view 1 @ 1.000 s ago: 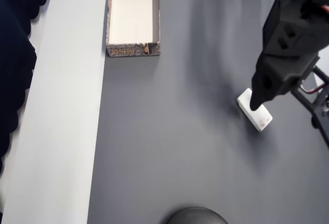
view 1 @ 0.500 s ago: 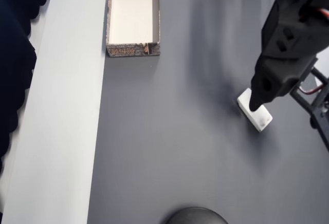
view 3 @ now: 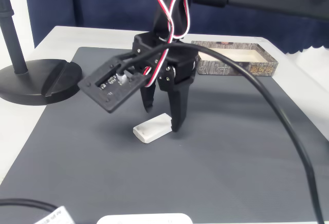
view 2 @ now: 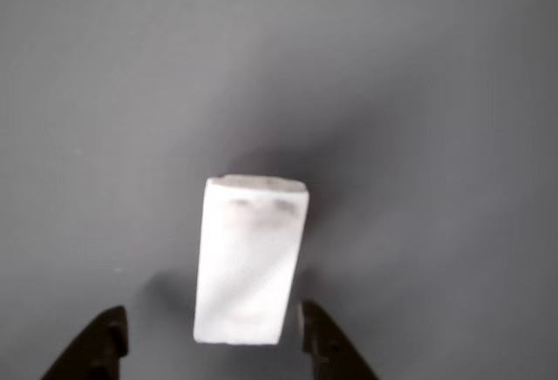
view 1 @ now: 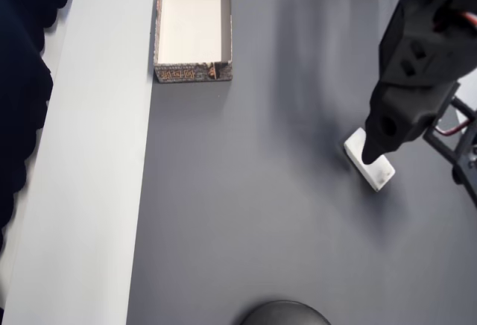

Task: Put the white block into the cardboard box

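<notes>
Tool (view 3: 162,116) is spread wide, straddling the block (view 3: 152,128), fingers down on either side of it and not yet gripping. From left to right in the overhead view: the box (view 1: 193,73) sits at the counter's far left corner; the block (view 1: 376,172) lies flat near the right edge. Wrist view shows the block (view 2: 250,260) nearer the right finger (view 2: 323,341), so closing may shove or twist it instead of pinching squarely.

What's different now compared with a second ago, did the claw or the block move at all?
Barely anything. The claw stays low over the block, jaws open on either side of one end, having shifted only a touch in the overhead view. It has neither gripped nor lifted the block. The block lies where it was on the mat, and the box is unmoved.
</notes>
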You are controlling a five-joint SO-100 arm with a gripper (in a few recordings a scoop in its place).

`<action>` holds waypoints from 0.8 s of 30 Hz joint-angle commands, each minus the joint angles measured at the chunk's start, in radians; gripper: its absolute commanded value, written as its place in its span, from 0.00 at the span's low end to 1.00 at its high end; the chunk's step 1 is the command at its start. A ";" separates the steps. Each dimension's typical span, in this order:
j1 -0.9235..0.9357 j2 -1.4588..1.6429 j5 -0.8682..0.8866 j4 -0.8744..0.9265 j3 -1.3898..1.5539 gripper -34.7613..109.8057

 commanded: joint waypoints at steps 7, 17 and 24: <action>0.029 0.107 0.025 -0.008 -0.005 0.45; 0.034 0.075 0.009 -0.011 -0.020 0.45; 0.037 0.031 0.009 -0.014 -0.037 0.45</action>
